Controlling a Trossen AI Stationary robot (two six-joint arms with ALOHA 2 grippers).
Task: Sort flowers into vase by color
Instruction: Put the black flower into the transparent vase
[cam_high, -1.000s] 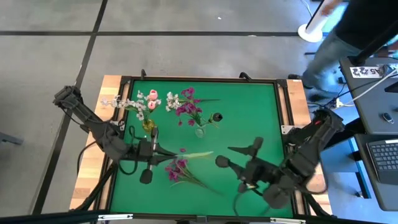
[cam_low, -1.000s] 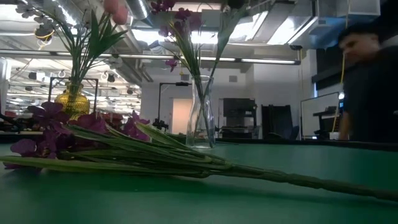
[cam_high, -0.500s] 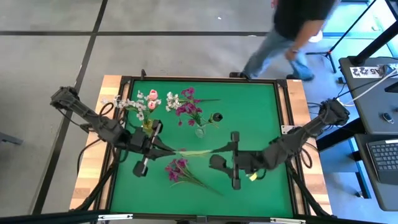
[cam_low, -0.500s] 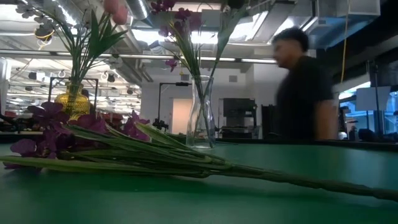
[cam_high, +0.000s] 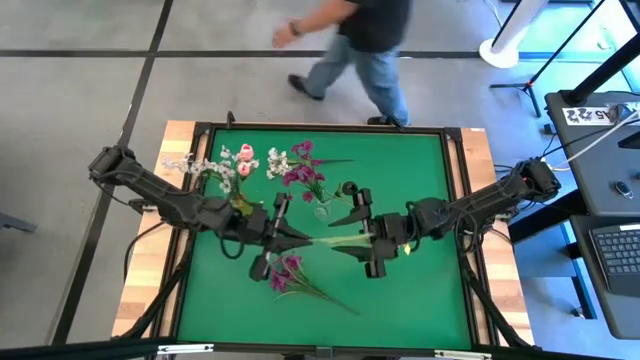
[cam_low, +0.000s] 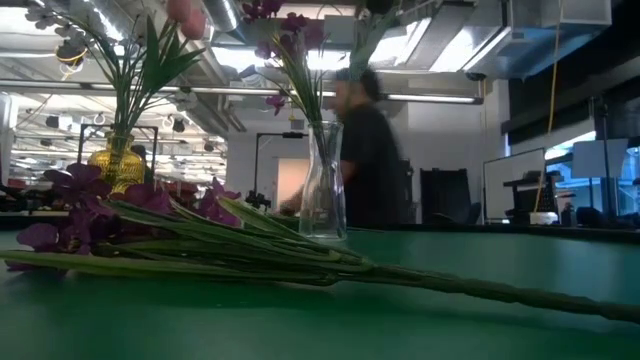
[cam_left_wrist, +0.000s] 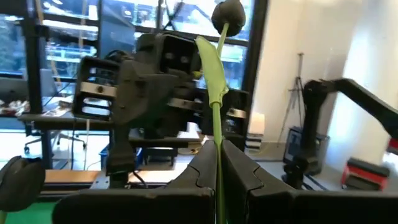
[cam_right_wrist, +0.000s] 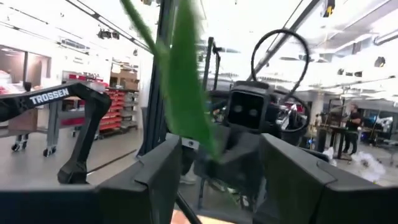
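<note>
My left gripper pinches the dark-headed flower by its thin, light, bendy stem mid-table; my right gripper, spread, should take the stem, not the leaf.

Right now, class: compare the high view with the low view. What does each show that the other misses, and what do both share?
Only the high view shows both arms meeting mid-table: the left gripper shut on a green stem, the right gripper open at its other end. Only the low view shows the room's ceiling lights. Both show the gold vase, the clear vase, the loose magenta flowers and a passing person.
</note>
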